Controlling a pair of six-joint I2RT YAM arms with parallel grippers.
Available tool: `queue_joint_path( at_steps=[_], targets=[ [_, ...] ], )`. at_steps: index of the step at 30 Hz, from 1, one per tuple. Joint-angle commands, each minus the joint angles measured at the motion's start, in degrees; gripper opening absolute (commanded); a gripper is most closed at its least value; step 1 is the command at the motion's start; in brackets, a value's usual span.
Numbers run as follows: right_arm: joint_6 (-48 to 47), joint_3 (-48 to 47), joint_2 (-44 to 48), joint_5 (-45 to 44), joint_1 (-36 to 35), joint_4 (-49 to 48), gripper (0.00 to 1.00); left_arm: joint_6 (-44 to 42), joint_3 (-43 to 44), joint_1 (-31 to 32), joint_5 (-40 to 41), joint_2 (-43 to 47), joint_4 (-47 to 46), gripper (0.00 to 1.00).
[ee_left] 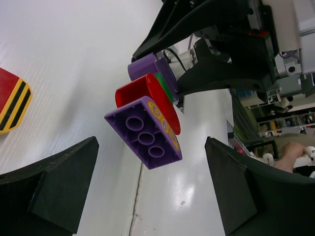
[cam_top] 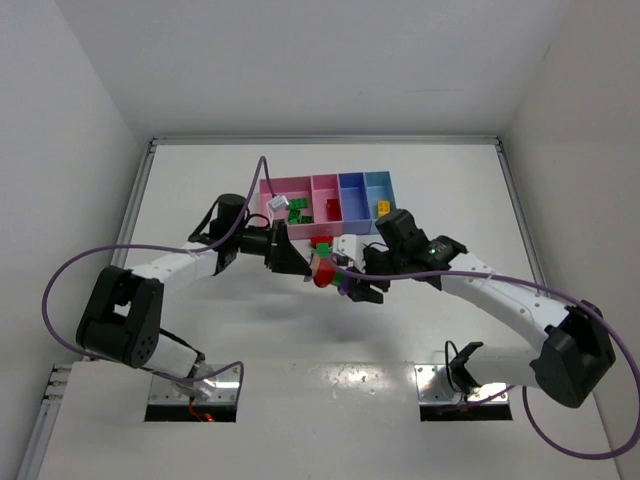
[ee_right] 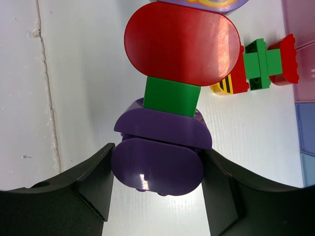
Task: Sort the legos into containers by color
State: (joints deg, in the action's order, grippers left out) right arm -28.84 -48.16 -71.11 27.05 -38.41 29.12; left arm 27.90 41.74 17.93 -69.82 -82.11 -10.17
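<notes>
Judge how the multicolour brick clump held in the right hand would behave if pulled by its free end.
The clump is probably stiff as one piece: hard plastic bricks pressed together. It seems light, since the right hand holds it out by one end alone. The narrow green brick joins wider pieces, so a sideways pull would likely part it there.

The clump of legos (ee_right: 182, 44) is glossy, smooth plastic, the right hand (ee_right: 156, 172) has matt black plastic fingers (ee_right: 74, 196), and the white table (ee_right: 78, 88) is smooth, faintly shiny.
</notes>
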Motion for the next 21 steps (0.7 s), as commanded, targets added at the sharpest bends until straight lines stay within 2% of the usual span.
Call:
queue_joint_path(
  at_steps=[1,4,7,11,12,14,15,18,21],
  targets=[
    [0.1,-4.0,-0.6,1.3,-0.3,-2.4,0.0,0.0,1.2,1.5,-1.1,-0.7,-2.0,0.97],
    [0.1,-5.1,-0.6,1.3,-0.9,-2.4,0.0,-0.5,1.2,1.5,-1.1,-0.7,-1.4,0.93],
    [0.1,-5.1,-0.6,1.8,-0.9,-1.9,0.0,-0.5,1.8,1.5,-1.1,-1.3,-1.4,0.84],
    [0.1,-5.1,-1.1,1.2,-1.4,-1.9,0.0,-0.5,1.8,1.5,-1.1,-1.8,-1.4,0.54],
    [0.1,-5.1,-1.1,0.6,-1.4,-1.9,0.0,-0.5,1.8,1.5,-1.1,-1.8,-1.4,0.4],
    [0.1,-4.3,-0.6,0.6,-1.4,-1.9,0.0,-0.5,1.8,1.5,-0.6,-1.2,-1.4,0.27],
    [0.1,-3.4,-0.6,-0.1,-1.4,-1.9,0.0,-0.5,1.2,1.5,-0.6,-0.4,-1.4,0.17],
    [0.1,-0.1,1.7,-0.8,-1.4,-2.4,0.0,-1.5,0.5,0.9,-0.1,2.0,-1.4,0.07],
    [-0.4,1.9,4.1,-2.3,-0.8,-2.4,0.0,-1.5,-1.3,0.3,1.2,5.4,-1.4,0.03]
  ],
)
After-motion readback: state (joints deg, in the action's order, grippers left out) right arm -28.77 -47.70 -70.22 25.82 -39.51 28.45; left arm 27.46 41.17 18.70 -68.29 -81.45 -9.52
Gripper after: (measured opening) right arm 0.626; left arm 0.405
